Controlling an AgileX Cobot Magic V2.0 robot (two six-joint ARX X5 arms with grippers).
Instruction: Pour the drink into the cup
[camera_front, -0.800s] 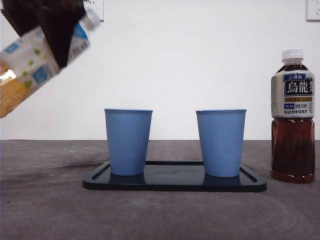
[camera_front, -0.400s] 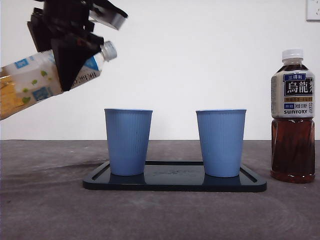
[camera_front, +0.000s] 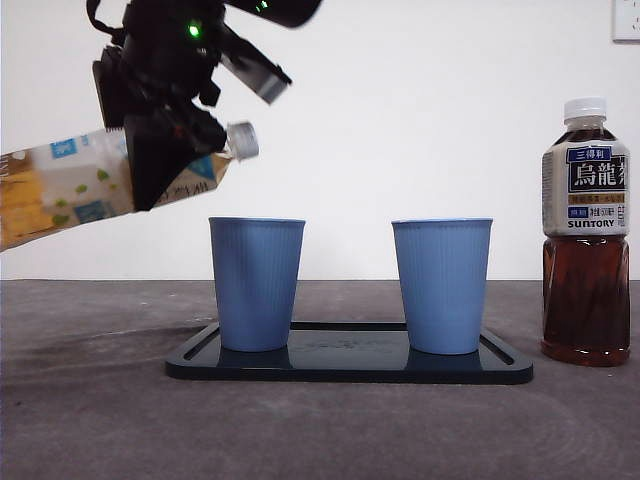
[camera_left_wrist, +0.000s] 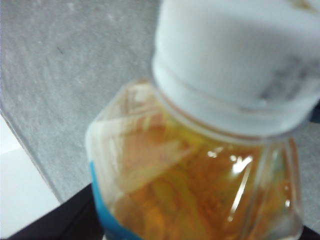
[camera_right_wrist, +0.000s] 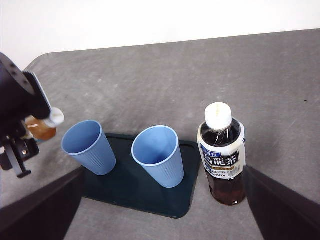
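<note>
My left hand (camera_front: 165, 150) is clamped around the juice bottle (camera_front: 70, 190), tipped nearly flat in the air, cap (camera_front: 243, 140) on, just above and beside the nearer blue cup (camera_front: 256, 283). My right hand (camera_right_wrist: 160, 220) hangs released, high above the worktop (camera_front: 90, 420).

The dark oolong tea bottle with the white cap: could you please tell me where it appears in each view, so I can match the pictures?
Front view: the oolong tea bottle stands upright on the table at the far right, off the tray.
Right wrist view: it stands beside the tray's edge, next to the nearer blue cup.
Left wrist view: not in it.
Shared landmark: the dark tray holding two blue cups.
</note>
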